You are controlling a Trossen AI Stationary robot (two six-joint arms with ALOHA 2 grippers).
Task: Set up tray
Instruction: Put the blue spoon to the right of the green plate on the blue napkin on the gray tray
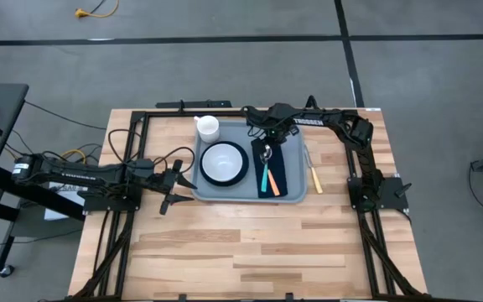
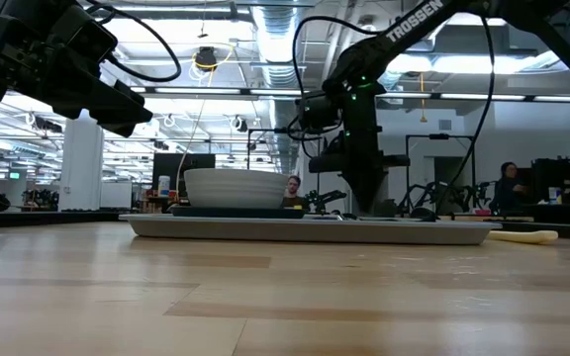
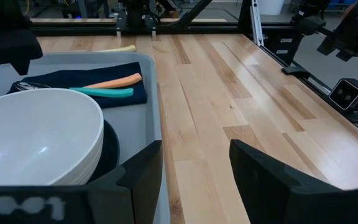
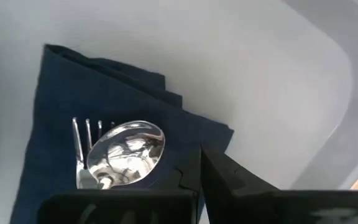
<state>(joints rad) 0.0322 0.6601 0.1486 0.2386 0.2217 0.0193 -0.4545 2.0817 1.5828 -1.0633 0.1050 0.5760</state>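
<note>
High view: the tray (image 1: 294, 195) sat at the table's far centre, long side across. On it were a white bowl (image 1: 223, 161) on a dark plate (image 1: 243, 172), a white cup (image 1: 207, 127) at the far left corner, and a navy napkin (image 1: 277, 178) to the right carrying an orange-handled utensil (image 1: 266, 179) and a teal-handled one (image 1: 273, 182). A pale-handled utensil (image 1: 313, 172) lay off the tray, just beside its right rim, probably next to be placed. The right gripper (image 1: 266, 139) hovered over the napkin's far end. The left gripper (image 1: 178, 178) waited just off the tray's left rim.

Low view: the tray (image 2: 216, 228) lay flat with the bowl (image 2: 234, 186) on it. The pale handle (image 2: 522, 235) rested on wood beyond the right edge. A person (image 2: 508, 186) was far behind.

Left wrist view: the left gripper (image 3: 194, 180) stood released, fingers apart, holding nothing, beside the tray rim (image 3: 156, 93). Both handles lay side by side on the napkin (image 3: 73, 81), tidy as a place setting.

Right wrist view: the right gripper was clenched and empty. A spoon bowl (image 4: 127, 149) sat over fork tines (image 4: 86, 132) on the napkin (image 4: 73, 93), apparently already set down.
</note>
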